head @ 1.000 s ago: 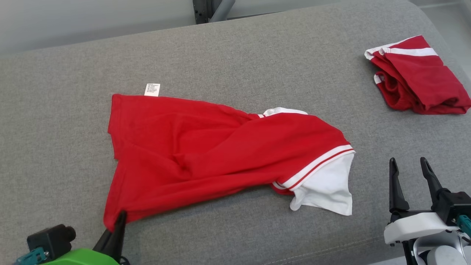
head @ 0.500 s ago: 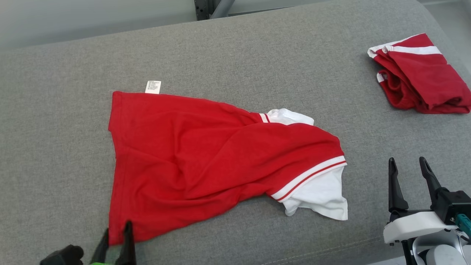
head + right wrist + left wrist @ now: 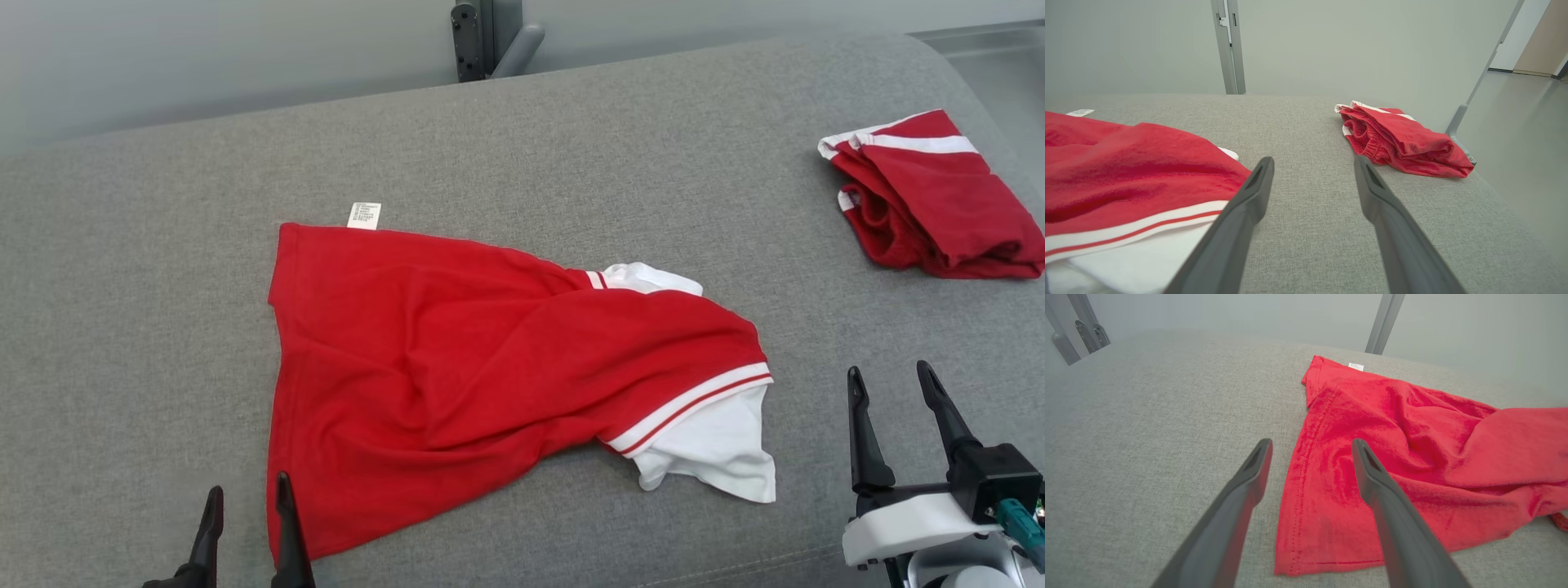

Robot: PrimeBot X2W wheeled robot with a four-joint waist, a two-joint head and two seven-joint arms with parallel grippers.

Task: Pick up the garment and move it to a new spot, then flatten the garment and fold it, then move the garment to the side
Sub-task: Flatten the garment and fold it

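Note:
A red garment (image 3: 473, 376) with white sleeves and striped trim lies rumpled in the middle of the grey surface, a small white label (image 3: 364, 215) poking out at its far left corner. In the left wrist view the same garment (image 3: 1412, 449) spreads to the right, its hemmed near corner lying between and just beyond my fingers. My left gripper (image 3: 248, 502) stands open at that near left corner, holding nothing. My right gripper (image 3: 890, 382) is open over bare fabric, to the right of the white sleeve (image 3: 718, 445).
A second red garment (image 3: 931, 192), folded, with white bands, rests at the far right of the grey upholstered surface (image 3: 571, 163); the right wrist view shows that folded garment (image 3: 1404, 141) near the surface's right edge. A grey metal post (image 3: 473, 37) stands behind.
My left gripper has opened and let go of the garment's near left corner, which now lies flat. The head camera has shifted, moving the whole picture slightly.

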